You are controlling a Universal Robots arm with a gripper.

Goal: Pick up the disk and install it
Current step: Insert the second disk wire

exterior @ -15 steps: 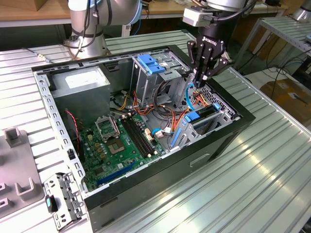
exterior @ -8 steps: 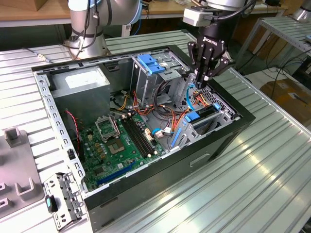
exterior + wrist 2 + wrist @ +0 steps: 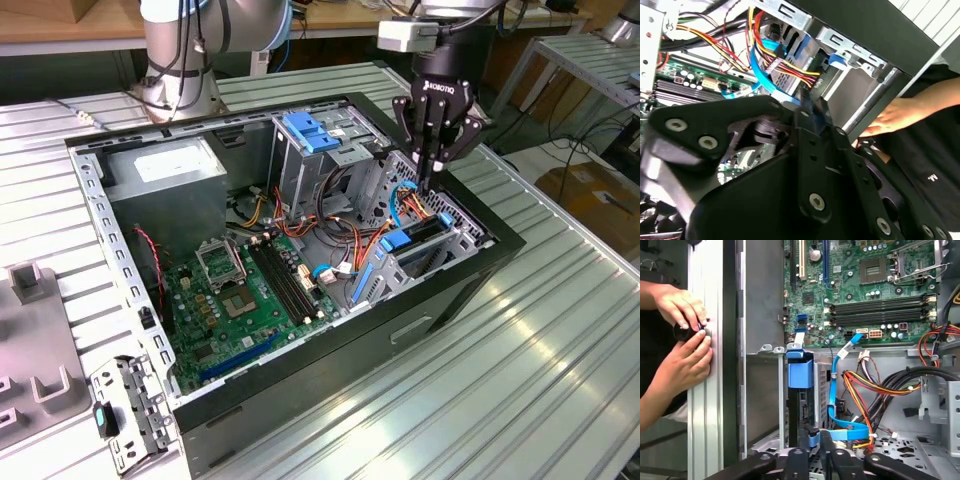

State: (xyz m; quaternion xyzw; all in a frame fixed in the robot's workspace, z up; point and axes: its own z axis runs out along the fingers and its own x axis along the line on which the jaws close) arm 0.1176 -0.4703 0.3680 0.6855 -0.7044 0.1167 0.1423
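Note:
The disk (image 3: pixel 400 240), a grey drive in a bright blue carrier, stands on edge inside the low drive cage at the exterior view's right end of the open computer case (image 3: pixel 480 270). In the first wrist view the disk (image 3: pixel 800 375) sits deep in the cage slot, its blue end facing the motherboard. My gripper (image 3: pixel 432 180) points down at a tilt over the cage's other end. Its fingers are drawn close together just clear of the blue rear edge of the carrier in both wrist views (image 3: pixel 818 437) (image 3: pixel 812 112).
Orange, yellow and blue cables (image 3: pixel 860 390) run right beside the cage. A tall metal cage with a blue latch (image 3: pixel 310 130) stands behind it, the motherboard (image 3: pixel 250 290) beside it. A person's hands (image 3: pixel 685 340) hold a small black part at the table rail outside the case.

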